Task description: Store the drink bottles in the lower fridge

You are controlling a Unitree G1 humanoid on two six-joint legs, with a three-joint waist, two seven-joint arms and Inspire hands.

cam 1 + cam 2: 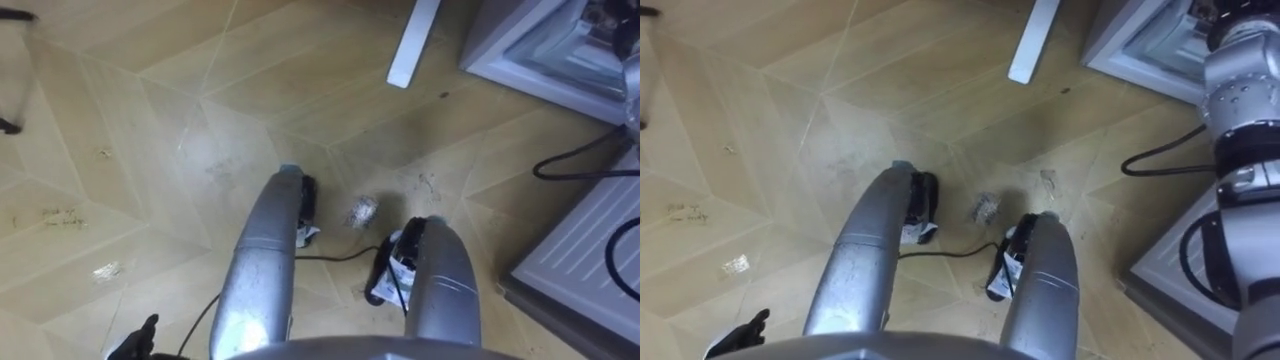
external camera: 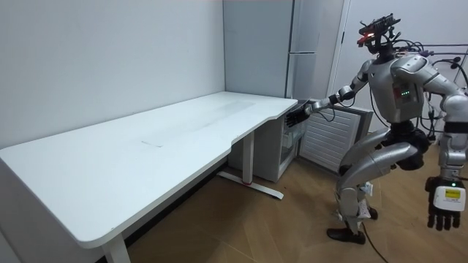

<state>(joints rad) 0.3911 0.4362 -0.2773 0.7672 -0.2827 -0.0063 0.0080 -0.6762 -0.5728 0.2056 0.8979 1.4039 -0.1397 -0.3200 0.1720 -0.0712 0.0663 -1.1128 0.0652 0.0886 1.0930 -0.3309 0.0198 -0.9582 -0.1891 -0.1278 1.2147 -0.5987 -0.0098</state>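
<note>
Left hand (image 2: 442,207) hangs low at the robot's side, fingers loose and slightly spread, holding nothing; in the eye views it shows as a dark shape at 7 o'clock. The robot stands on a wood floor (image 1: 150,120) with knees bent, just off the end of a long white desk (image 2: 146,153).

In the eye views a small crumpled scrap (image 1: 362,212) lies on the floor between the feet, near the centre. At 4 o'clock is a ribbed white panel (image 1: 590,245), close beside the robot's right leg. At 12 to 1 o'clock lies the desk's white foot (image 1: 412,45).

At 2 o'clock stands the lower fridge (image 1: 485,45), open towards the robot with its pale inner frame showing. What is inside is too blurred to tell, and I cannot make out a drink there.

The right arm runs up the right edge towards that opening. In the room view the right hand (image 2: 296,117) is stretched out at the fridge's top front corner, next to the desk's end. Its fingers are spread, and they hold nothing. Behind the fridge rises a tall grey unit (image 2: 311,44).
</note>
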